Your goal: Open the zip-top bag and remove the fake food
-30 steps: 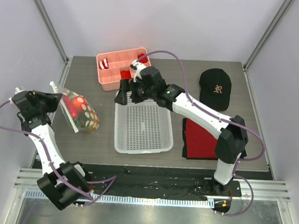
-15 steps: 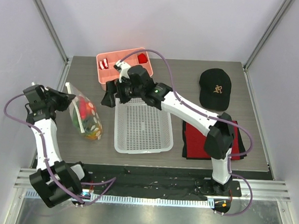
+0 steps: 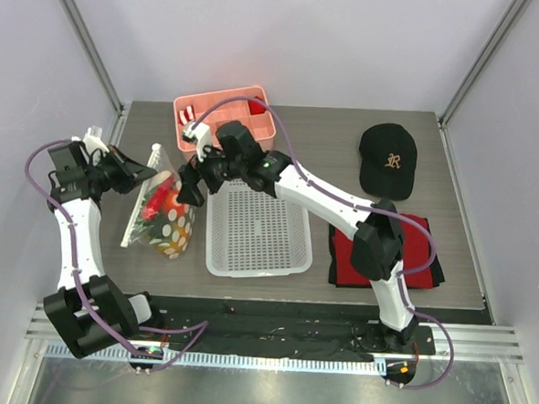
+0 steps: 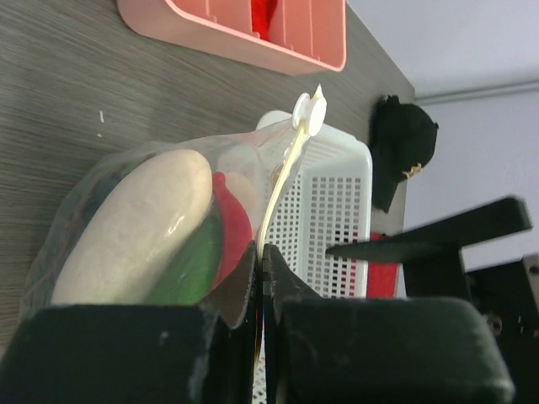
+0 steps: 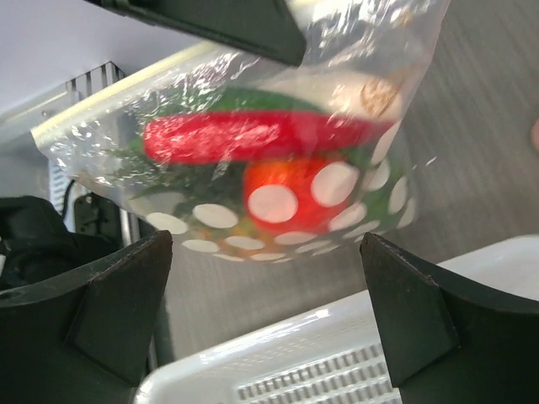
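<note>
We are pinching the zip-top bag (image 3: 163, 218) by its top strip with the left end effector (image 3: 141, 170), which is clamping shut on the plastic. The bag is hanging tilted over the tabletop (image 3: 329, 132), just beside the white perforated basket (image 3: 259, 229), with the fake food (image 5: 286, 194) sealed inside. The right end effector (image 3: 190, 186) is facing the pouch with its fingers spread wide, gripping nothing. We are judging the thin strip likely to slide out of the left pinch under the toys' weight. The right fingers may also be risking a close on the bulging pouch instead of the zip edge, tugging the bag free unopened.
</note>
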{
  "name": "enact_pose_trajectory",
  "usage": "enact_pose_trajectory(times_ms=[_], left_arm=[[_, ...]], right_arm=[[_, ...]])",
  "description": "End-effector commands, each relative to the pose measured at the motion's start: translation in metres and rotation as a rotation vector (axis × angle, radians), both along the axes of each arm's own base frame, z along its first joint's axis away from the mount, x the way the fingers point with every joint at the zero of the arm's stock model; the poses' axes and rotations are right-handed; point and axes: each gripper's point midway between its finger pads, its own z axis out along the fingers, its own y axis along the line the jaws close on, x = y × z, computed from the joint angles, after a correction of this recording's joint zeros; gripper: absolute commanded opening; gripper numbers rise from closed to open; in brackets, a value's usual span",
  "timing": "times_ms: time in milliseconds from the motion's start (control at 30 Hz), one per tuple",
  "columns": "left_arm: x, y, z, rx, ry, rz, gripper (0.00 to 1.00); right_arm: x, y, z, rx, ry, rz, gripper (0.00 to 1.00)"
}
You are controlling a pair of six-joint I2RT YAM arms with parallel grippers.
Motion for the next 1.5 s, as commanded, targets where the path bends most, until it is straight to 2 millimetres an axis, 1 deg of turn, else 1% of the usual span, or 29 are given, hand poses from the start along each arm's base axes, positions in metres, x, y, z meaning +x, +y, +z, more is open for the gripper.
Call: enact_pose_trajectory(times_ms=[0, 33, 67, 100, 133, 167, 333, 400, 467, 500, 533, 567, 600, 633, 667, 700, 800, 900, 967, 1067, 1100, 1167, 1200, 1267, 1333, 1367, 1400, 1433, 1467], left_arm=[[-0.012, -0.021, 0.03, 0.021, -0.111, -0.15, 0.0], [-0.013, -0.025, 0.034, 0.013, -0.121, -0.167, 0.0], [-0.014, -0.027, 0.036, 0.01, -0.13, -0.182, 0.0], [-0.016, -0.03, 0.037, 0.004, -0.133, -0.2, 0.0], [-0.018, -0.033, 0.04, 0.002, -0.134, -0.218, 0.0], [-0.02, -0.034, 0.04, 0.01, -0.138, -0.232, 0.0], [-0.025, -0.041, 0.047, -0.005, -0.138, -0.244, 0.0], [-0.027, -0.041, 0.049, 0.0, -0.136, -0.23, 0.0], [-0.029, -0.041, 0.049, 0.008, -0.127, -0.208, 0.0], [-0.029, -0.041, 0.049, -0.004, -0.115, -0.197, 0.0], [-0.029, -0.04, 0.048, -0.003, -0.11, -0.191, 0.0], [-0.031, -0.04, 0.046, 0.0, -0.098, -0.189, 0.0], [-0.03, -0.037, 0.042, 0.019, -0.084, -0.168, 0.0], [-0.03, -0.035, 0.041, 0.024, -0.079, -0.151, 0.0], [-0.029, -0.035, 0.039, 0.023, -0.083, -0.148, 0.0], [-0.032, -0.039, 0.042, 0.001, -0.093, -0.172, 0.0], [-0.031, -0.041, 0.045, -0.008, -0.111, -0.173, 0.0], [-0.03, -0.044, 0.053, -0.016, -0.144, -0.197, 0.0], [-0.032, -0.044, 0.056, -0.01, -0.158, -0.199, 0.0], [-0.034, -0.047, 0.057, -0.022, -0.165, -0.202, 0.0], [-0.034, -0.048, 0.057, -0.029, -0.169, -0.21, 0.0], [-0.033, -0.048, 0.055, -0.028, -0.168, -0.213, 0.0], [-0.033, -0.048, 0.054, -0.03, -0.166, -0.217, 0.0], [-0.034, -0.049, 0.048, -0.038, -0.154, -0.221, 0.0], [-0.035, -0.048, 0.042, -0.037, -0.136, -0.217, 0.0], [-0.034, -0.044, 0.037, -0.011, -0.123, -0.195, 0.0], [-0.034, -0.041, 0.035, 0.013, -0.112, -0.179, 0.01], [-0.035, -0.038, 0.035, 0.031, -0.11, -0.162, 0.04], [-0.033, -0.034, 0.035, 0.056, -0.115, -0.137, 0.18]], right_arm=[[0.039, -0.002, 0.032, 0.095, -0.249, 0.122, 0.98], [0.048, 0.0, 0.033, 0.107, -0.259, 0.129, 0.99], [0.059, -0.005, 0.034, 0.111, -0.262, 0.119, 1.0], [0.064, -0.005, 0.034, 0.12, -0.261, 0.128, 1.0], [0.06, -0.004, 0.045, 0.155, -0.265, 0.178, 1.0], [0.064, -0.004, 0.039, 0.153, -0.255, 0.187, 1.0], [0.076, -0.004, 0.036, 0.187, -0.288, 0.236, 1.0], [0.074, 0.002, 0.031, 0.223, -0.262, 0.277, 0.99], [0.065, 0.008, 0.042, 0.296, -0.248, 0.329, 1.0], [0.064, 0.01, 0.045, 0.316, -0.246, 0.325, 1.0], [0.06, 0.011, 0.041, 0.323, -0.222, 0.336, 0.99], [0.058, 0.015, 0.059, 0.395, -0.233, 0.339, 0.99], [0.052, 0.016, 0.064, 0.435, -0.201, 0.361, 0.99], [0.048, 0.017, 0.059, 0.462, -0.166, 0.378, 0.99], [0.042, 0.018, 0.076, 0.536, -0.16, 0.399, 0.98], [0.04, 0.017, 0.076, 0.543, -0.15, 0.418, 0.98], [0.044, 0.026, 0.07, 0.535, -0.143, 0.427, 0.93], [0.043, 0.031, 0.066, 0.543, -0.137, 0.466, 0.89], [0.048, 0.035, 0.062, 0.546, -0.137, 0.45, 0.85], [0.048, 0.037, 0.068, 0.56, -0.141, 0.444, 0.71], [0.048, 0.037, 0.071, 0.565, -0.148, 0.447, 0.59], [0.047, 0.038, 0.071, 0.567, -0.145, 0.453, 0.5], [0.045, 0.038, 0.076, 0.576, -0.15, 0.464, 0.43], [0.036, 0.039, 0.075, 0.588, -0.132, 0.497, 0.39], [0.03, 0.045, 0.071, 0.579, -0.123, 0.499, 0.17], [0.032, 0.049, 0.07, 0.576, -0.118, 0.474, 0.01], [0.032, 0.051, 0.069, 0.569, -0.108, 0.464, 0.01], [0.027, 0.053, 0.069, 0.567, -0.093, 0.466, 0.01], [0.028, 0.056, 0.07, 0.567, -0.092, 0.446, 0.01]])
